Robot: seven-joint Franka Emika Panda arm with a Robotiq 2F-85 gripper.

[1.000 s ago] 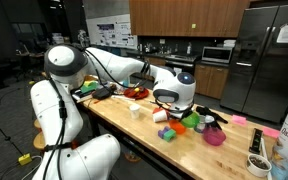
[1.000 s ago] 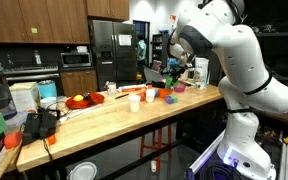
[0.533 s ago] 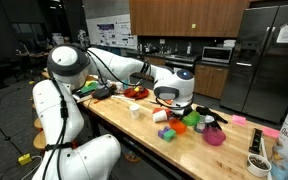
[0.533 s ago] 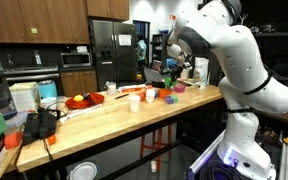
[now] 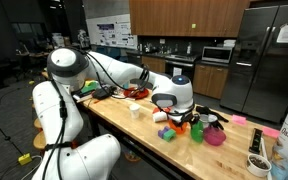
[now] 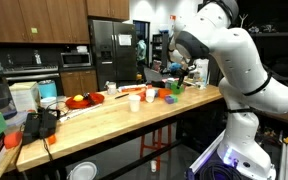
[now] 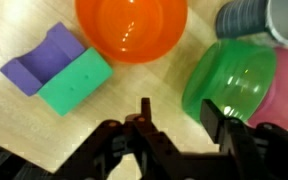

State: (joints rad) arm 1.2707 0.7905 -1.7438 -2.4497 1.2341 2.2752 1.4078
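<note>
One green plastic bowl (image 7: 239, 85) sits on the wooden table (image 7: 24, 120), its rim lying under the gripper (image 7: 179, 120), whose fingers are spread apart and grasp nothing. A pink bowl (image 7: 286, 85) shows just behind the green bowl and a grey cup (image 7: 246, 15) stands near it. An orange plastic bowl (image 7: 132, 28) sits beside it, farther off a teal foam block (image 7: 76, 82) touching a purple block (image 7: 42, 58).

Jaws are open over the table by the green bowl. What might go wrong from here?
1. One jaw stands right at the rim of the green bowl; lowering or swinging that way may knock it into the pink bowl just behind it.
2. The orange bowl, green block and purple block crowd the space ahead, so a forward move may push them along the table.
</note>
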